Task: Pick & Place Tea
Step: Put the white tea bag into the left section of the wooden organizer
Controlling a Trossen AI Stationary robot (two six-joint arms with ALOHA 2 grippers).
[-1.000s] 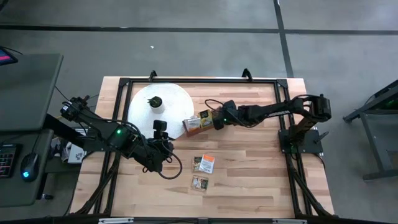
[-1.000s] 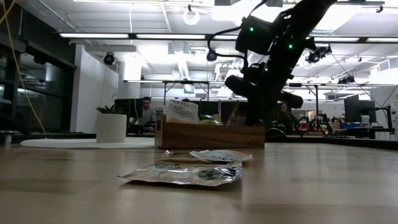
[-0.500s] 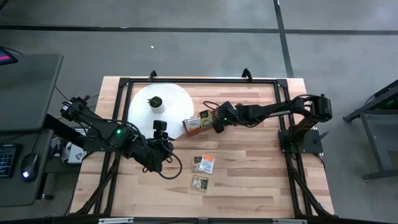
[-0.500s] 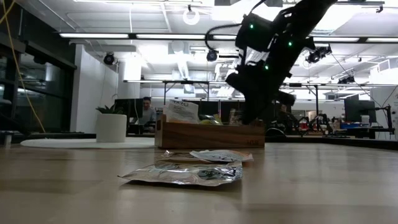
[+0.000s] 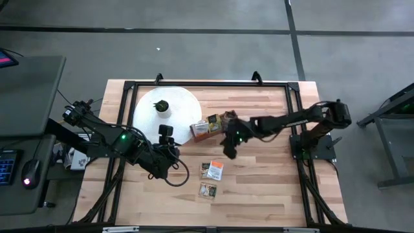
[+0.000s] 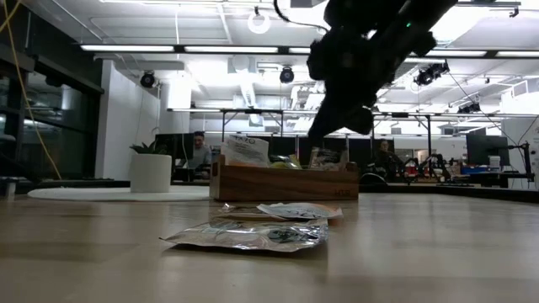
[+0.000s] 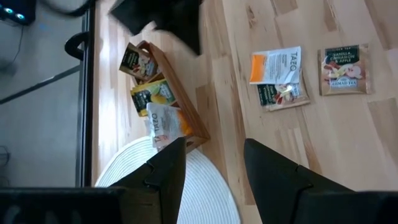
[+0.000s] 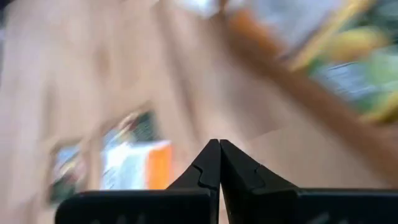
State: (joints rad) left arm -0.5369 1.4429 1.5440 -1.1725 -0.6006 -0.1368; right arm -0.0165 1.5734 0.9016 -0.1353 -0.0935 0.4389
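Observation:
Three tea sachets lie flat on the table: an orange-and-white one (image 5: 216,169) overlapping a greenish one (image 7: 280,94), and a brownish one (image 5: 207,190) nearer the front edge. More sachets stand in the long brown wooden box (image 5: 210,125). My right gripper (image 5: 228,153) hangs shut and empty above the table between the box and the loose sachets, slanting down. My left gripper (image 7: 214,168) stands open and empty above the near edge of the white disc (image 5: 174,107).
The white round disc with a small potted plant on it lies at the far left of the table, touching the box's left end. A black frame (image 5: 207,84) runs around the table's edges. Bare wood (image 5: 259,188) lies to the right of the loose sachets.
My right gripper has drawn back from the box toward the table's near edge and the loose sachets, rising a little and rolling about its own axis. Its fingers have stayed shut. The sachets and the box lie as before.

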